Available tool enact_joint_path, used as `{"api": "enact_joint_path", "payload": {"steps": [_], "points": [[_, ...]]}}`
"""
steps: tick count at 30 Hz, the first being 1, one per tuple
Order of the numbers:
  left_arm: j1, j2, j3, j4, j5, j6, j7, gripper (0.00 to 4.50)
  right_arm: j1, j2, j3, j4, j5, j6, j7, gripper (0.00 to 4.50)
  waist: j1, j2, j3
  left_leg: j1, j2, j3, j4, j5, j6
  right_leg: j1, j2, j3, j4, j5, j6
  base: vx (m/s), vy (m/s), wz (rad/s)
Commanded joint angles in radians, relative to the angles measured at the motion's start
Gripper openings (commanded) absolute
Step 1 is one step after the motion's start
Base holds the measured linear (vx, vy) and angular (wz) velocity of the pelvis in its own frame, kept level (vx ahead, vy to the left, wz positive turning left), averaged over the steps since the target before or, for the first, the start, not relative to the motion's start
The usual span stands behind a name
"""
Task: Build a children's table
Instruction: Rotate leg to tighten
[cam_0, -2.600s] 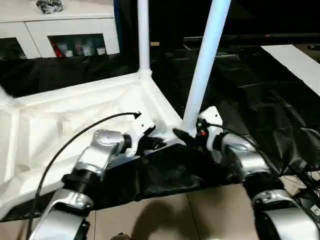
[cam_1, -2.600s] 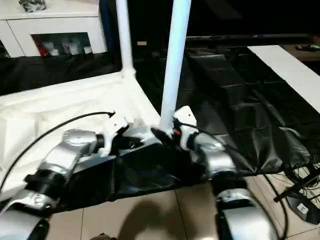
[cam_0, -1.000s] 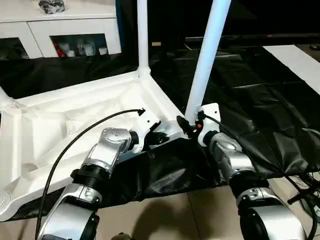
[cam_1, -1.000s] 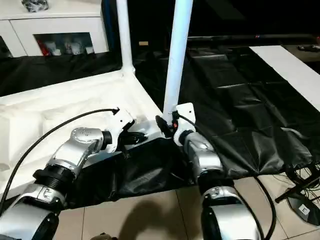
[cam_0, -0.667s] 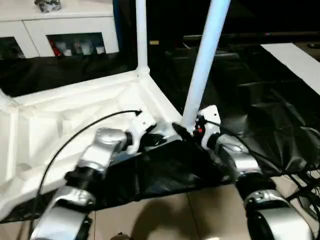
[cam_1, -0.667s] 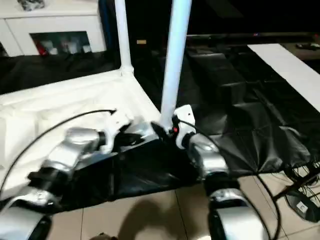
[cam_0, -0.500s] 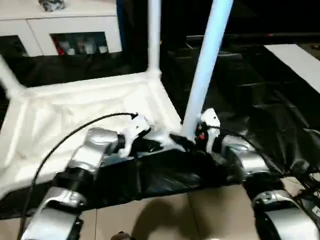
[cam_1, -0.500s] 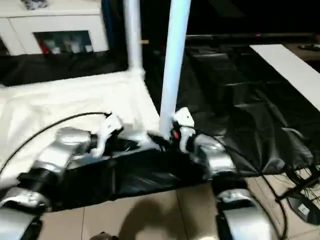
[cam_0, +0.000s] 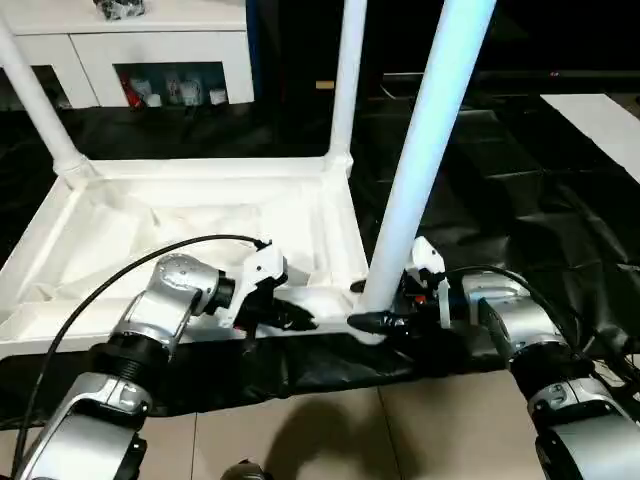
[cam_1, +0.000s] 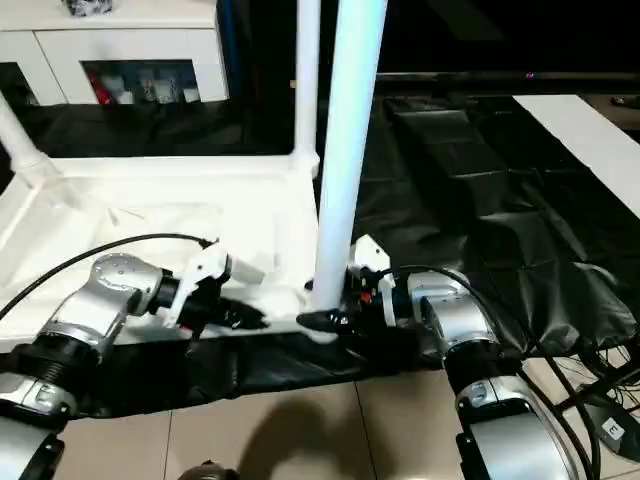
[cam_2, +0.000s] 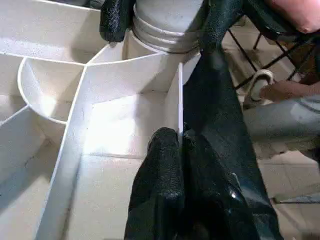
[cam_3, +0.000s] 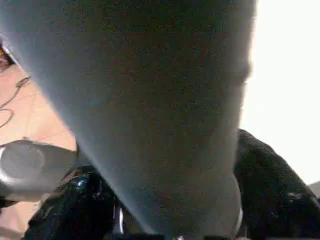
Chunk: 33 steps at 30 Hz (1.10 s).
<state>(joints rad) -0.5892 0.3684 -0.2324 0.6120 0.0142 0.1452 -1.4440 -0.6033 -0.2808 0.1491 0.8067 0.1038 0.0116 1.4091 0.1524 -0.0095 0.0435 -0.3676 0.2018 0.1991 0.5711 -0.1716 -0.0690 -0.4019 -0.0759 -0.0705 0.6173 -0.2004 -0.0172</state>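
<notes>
The children's table lies upside down, its ribbed white top (cam_0: 180, 215) on a black sheet. Three tube legs stand up from its corners: the near leg (cam_0: 425, 160), a far leg (cam_0: 348, 80) and one at the far left (cam_0: 40, 100). My left gripper (cam_0: 290, 316) is shut on the thin rim wall (cam_2: 178, 100) of the near edge, just left of the near corner. My right gripper (cam_0: 378, 308) is closed round the base of the near leg (cam_3: 160, 100), one black finger (cam_3: 280, 190) on each side.
The black sheet (cam_0: 500, 200) covers a raised work table under and right of the children's table; tiled floor lies at my feet. A white cabinet (cam_0: 150, 50) stands behind. A white board (cam_0: 600, 120) lies at the far right. A person's foot (cam_2: 285, 90) is down on the floor.
The table has turned, so the far-left leg now shows. Both grippers stay at the near corner, left on the rim, right at the leg's base.
</notes>
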Motion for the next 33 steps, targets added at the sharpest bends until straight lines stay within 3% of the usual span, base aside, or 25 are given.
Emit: {"api": "enact_joint_path", "payload": {"steps": [1,8,9,12,15,20,21,23,28,29,33], "points": [[-0.035,-0.049,-0.033,-0.028,-0.052,-0.015,-0.029,0.00,-0.006,0.040,0.094,-0.016,-0.030,0.019,0.044,2.80,0.000,-0.007,-0.061,0.013,0.042,-0.017,-0.053,-0.149,0.084,0.049,-0.079,0.047,-0.063,-0.092,-0.248,0.000,0.000,0.00],[-0.031,-0.060,-0.021,-0.020,-0.045,-0.015,-0.003,0.00,0.016,0.049,0.077,-0.038,-0.019,0.020,0.024,2.63,0.001,-0.007,-0.062,0.014,0.042,-0.017,-0.052,-0.149,0.075,0.049,-0.079,0.047,-0.062,-0.092,-0.244,0.000,0.000,0.00],[-0.031,-0.061,-0.019,-0.018,-0.042,-0.014,0.009,0.00,0.019,0.052,0.069,-0.039,-0.016,0.017,0.013,2.62,0.000,-0.001,-0.062,0.014,0.042,-0.017,-0.052,-0.153,0.074,0.049,-0.078,0.047,-0.063,-0.088,-0.245,0.000,0.000,0.00],[-0.041,-0.088,0.013,0.011,-0.020,0.006,0.141,0.00,0.013,0.087,0.005,-0.011,-0.017,-0.008,-0.168,2.62,0.000,-0.004,-0.059,0.014,0.041,-0.017,-0.054,-0.168,0.063,0.048,-0.077,0.047,-0.065,-0.109,-0.241,0.000,0.000,0.00],[-0.047,-0.127,0.040,0.028,0.001,0.031,0.274,0.00,0.002,0.125,-0.033,0.036,-0.051,-0.022,-0.390,2.61,-0.008,-0.006,-0.053,0.018,0.039,-0.021,-0.061,-0.227,0.019,0.044,-0.084,0.049,-0.079,-0.249,-0.210,0.000,0.000,0.00],[-0.039,-0.216,0.067,0.022,0.015,0.082,0.460,0.00,0.004,0.212,-0.084,0.077,-0.064,-0.007,-0.686,2.59,-0.023,-0.009,-0.047,0.025,0.037,-0.027,-0.071,-0.286,-0.010,0.040,-0.086,0.052,-0.095,-0.372,-0.160,0.000,0.000,0.00],[-0.037,-0.257,0.074,0.022,0.021,0.090,0.532,0.00,0.000,0.256,-0.112,0.096,-0.061,-0.001,-0.811,2.57,-0.027,-0.010,-0.047,0.027,0.037,-0.026,-0.072,-0.286,-0.008,0.037,-0.084,0.055,-0.096,-0.365,-0.158,0.000,0.000,0.00],[-0.038,-0.293,0.082,0.026,0.024,0.093,0.594,0.00,-0.004,0.292,-0.123,0.107,-0.066,-0.010,-0.888,2.56,-0.029,-0.012,-0.048,0.024,0.034,-0.026,-0.071,-0.279,-0.002,0.040,-0.085,0.055,-0.097,-0.367,-0.150,0.000,0.000,0.00],[-0.032,-0.314,0.061,0.019,0.033,0.081,0.600,0.00,-0.015,0.332,-0.121,0.113,-0.071,-0.071,-0.922,2.56,-0.031,-0.010,-0.053,0.021,0.033,-0.024,-0.070,-0.244,0.022,0.043,-0.081,0.055,-0.093,-0.298,-0.148,0.000,0.000,0.00],[-0.032,-0.314,0.061,0.019,0.033,0.081,0.600,0.00,-0.015,0.332,-0.121,0.113,-0.071,-0.071,-0.922,3.12,-0.031,-0.010,-0.054,0.019,0.033,-0.024,-0.070,-0.236,0.026,0.045,-0.081,0.054,-0.092,-0.280,-0.151,0.000,0.000,0.00],[-0.026,-0.283,0.062,0.006,0.039,0.082,0.575,0.00,-0.011,0.297,-0.124,0.091,-0.058,-0.103,-0.847,3.47,-0.031,-0.008,-0.057,0.017,0.033,-0.022,-0.067,-0.208,0.044,0.048,-0.079,0.054,-0.086,-0.211,-0.170,0.000,0.000,0.00]]}}
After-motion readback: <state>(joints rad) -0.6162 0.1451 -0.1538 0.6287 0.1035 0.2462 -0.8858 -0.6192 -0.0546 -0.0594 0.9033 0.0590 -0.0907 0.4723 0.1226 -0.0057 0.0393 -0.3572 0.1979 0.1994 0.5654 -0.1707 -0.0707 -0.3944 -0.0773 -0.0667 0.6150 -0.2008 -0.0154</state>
